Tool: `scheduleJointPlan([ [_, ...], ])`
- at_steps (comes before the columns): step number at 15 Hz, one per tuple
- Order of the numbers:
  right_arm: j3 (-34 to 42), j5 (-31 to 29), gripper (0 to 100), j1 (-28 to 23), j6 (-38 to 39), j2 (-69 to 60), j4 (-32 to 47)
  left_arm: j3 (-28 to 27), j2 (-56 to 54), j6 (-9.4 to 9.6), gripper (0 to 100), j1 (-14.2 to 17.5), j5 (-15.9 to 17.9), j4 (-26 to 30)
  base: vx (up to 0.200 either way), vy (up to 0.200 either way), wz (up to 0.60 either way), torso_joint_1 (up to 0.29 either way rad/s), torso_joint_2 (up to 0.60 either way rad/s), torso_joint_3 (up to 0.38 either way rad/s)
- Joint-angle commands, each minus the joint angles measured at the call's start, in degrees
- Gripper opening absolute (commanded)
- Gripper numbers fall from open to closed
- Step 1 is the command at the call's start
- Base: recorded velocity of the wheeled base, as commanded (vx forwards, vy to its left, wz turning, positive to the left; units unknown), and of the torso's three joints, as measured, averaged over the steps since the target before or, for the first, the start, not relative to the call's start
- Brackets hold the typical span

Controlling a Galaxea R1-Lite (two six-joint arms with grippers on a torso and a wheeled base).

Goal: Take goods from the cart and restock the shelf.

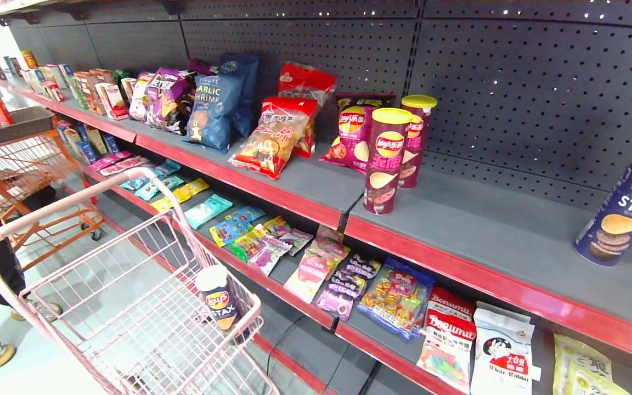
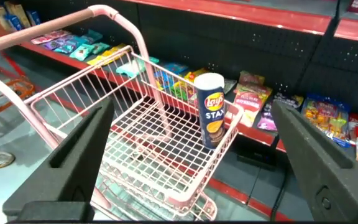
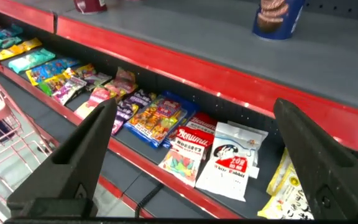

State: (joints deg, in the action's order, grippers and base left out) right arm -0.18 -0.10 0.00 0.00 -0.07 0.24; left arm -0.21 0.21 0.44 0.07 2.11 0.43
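The upper shelf had a bare grey stretch between the two maroon cans on the left and the blue can on the right, closed behind by the pegboard wall. Left of the maroon cans, snack bags crowded the board. Below, packets lay edge to edge under the red lip. The pink cart was open from above; its can stood upright in the corner nearest the shelves, hemmed by wire walls on two sides
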Motion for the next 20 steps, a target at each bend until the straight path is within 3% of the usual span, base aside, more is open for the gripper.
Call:
scheduleJointPlan([
  [1, 0.01, 0.01, 100, 0.00, 0.00, 0.07, 0.02, -0.06, -0.03, 0.00, 100, 0.01, 0.00, 0.01, 0.000, 0.000, 0.00, -0.149, 0.36, 0.212],
  [16, 0.01, 0.01, 100, 0.00, 0.00, 0.07, 0.02, -0.06, 0.06, -0.09, 100, 0.01, 0.09, 0.01, 0.000, 0.000, 0.00, -0.174, 0.46, 0.283],
  [20, 0.01, 0.01, 100, 0.00, -0.09, 0.07, 0.02, -0.06, 0.06, 0.00, 100, 0.01, 0.18, 0.01, 0.000, 0.000, 0.00, -0.063, 0.18, 0.121],
])
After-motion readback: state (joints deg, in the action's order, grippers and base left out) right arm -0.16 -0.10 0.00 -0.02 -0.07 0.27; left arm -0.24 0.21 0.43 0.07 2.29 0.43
